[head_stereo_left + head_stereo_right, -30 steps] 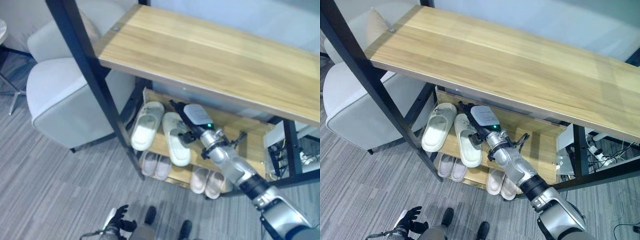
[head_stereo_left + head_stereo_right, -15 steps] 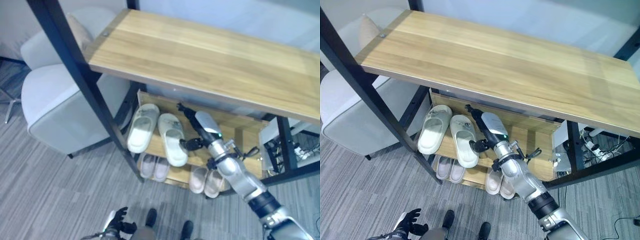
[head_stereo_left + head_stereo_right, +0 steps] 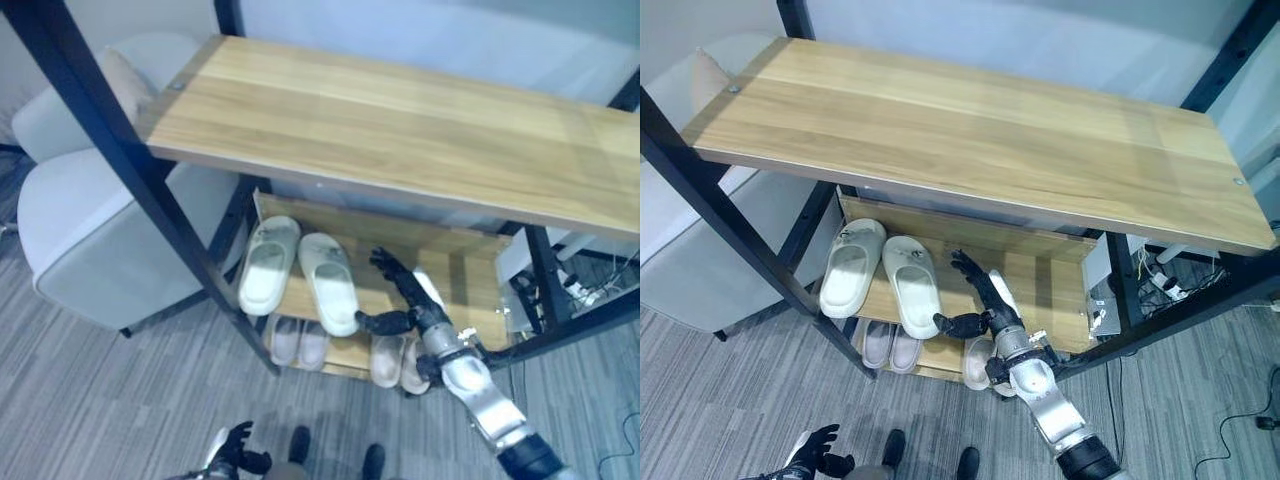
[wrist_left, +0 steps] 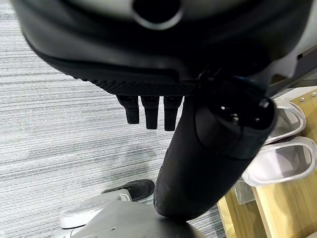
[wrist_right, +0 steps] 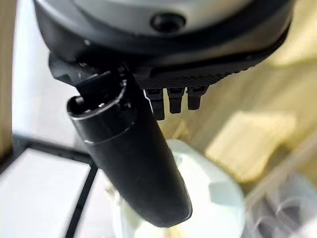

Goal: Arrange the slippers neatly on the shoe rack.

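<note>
Two pale slippers lie side by side, toes inward, at the left of the shoe rack's middle shelf: the left slipper and the right slipper. My right hand hangs open in front of that shelf, just right of the right slipper, with its fingers spread and nothing in it. The thumb points toward the slipper's heel without touching it. In the right wrist view a pale slipper shows past the thumb. My left hand hangs open low over the floor, far from the rack.
The rack's broad wooden top board overhangs the shelves, and a black post stands at its front left. Two pairs of pinkish slippers sit on the bottom shelf. A grey armchair stands to the left.
My right hand has drawn back from beside the right slipper toward the shelf's front, further right. The camera has shifted, so the whole rack sits differently. The slippers lie as before.
</note>
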You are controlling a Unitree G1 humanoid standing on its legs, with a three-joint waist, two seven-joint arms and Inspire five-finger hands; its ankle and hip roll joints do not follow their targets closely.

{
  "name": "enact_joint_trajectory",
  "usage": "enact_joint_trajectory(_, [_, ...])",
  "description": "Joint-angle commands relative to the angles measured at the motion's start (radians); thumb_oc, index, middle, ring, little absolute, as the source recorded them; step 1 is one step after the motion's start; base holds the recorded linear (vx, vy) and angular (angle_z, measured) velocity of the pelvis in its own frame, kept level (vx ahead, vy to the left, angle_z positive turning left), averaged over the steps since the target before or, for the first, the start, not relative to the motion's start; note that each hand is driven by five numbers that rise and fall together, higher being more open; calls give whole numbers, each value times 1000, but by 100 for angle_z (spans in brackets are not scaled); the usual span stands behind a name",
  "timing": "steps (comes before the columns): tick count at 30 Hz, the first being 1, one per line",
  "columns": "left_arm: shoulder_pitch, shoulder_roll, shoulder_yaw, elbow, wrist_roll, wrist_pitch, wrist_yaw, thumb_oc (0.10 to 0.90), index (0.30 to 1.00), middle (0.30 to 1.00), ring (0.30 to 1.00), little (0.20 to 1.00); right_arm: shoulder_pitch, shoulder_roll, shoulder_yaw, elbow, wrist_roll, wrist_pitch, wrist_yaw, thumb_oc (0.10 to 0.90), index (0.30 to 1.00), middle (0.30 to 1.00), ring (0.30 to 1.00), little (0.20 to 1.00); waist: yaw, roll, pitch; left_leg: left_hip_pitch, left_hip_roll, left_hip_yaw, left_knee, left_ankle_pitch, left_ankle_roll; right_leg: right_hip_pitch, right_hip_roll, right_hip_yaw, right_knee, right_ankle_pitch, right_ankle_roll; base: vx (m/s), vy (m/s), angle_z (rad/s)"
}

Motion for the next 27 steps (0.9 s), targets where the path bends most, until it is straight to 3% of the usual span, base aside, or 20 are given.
enact_joint_trajectory(1, [-10,-73,-55,61,-6,-5,2,800,900,900,900,900,-41,13,-12,-121,149,-91,17,800,900,900,900,900,2,2,-45,64,35,84,-7,-93,-26,-1,-1,35,17,-48,52,0,0,0])
enact_joint_trajectory(8, [-14,-79,-54,69,-20,9,9,800,900,900,900,900,17,6,5,-173,264,-65,31,800,900,900,900,900,-16,-3,-49,67,36,89,-7,-95,-25,-2,-1,41,19,-45,52,1,1,-1])
enact_joint_trajectory(20, [-17,-76,-53,65,-20,10,6,800,900,900,900,900,65,-41,11,-236,315,-48,72,800,900,900,900,900,-29,-12,-49,69,36,95,-7,-97,-27,-7,-3,47,23,-39,54,-1,2,-2])
enact_joint_trajectory(27, [-24,-68,-50,63,-20,7,10,800,900,900,900,900,61,-24,56,-216,334,-34,94,800,900,900,900,900,-22,-17,-41,64,36,94,-7,-93,-26,-13,-5,43,26,-36,56,-5,0,-1])
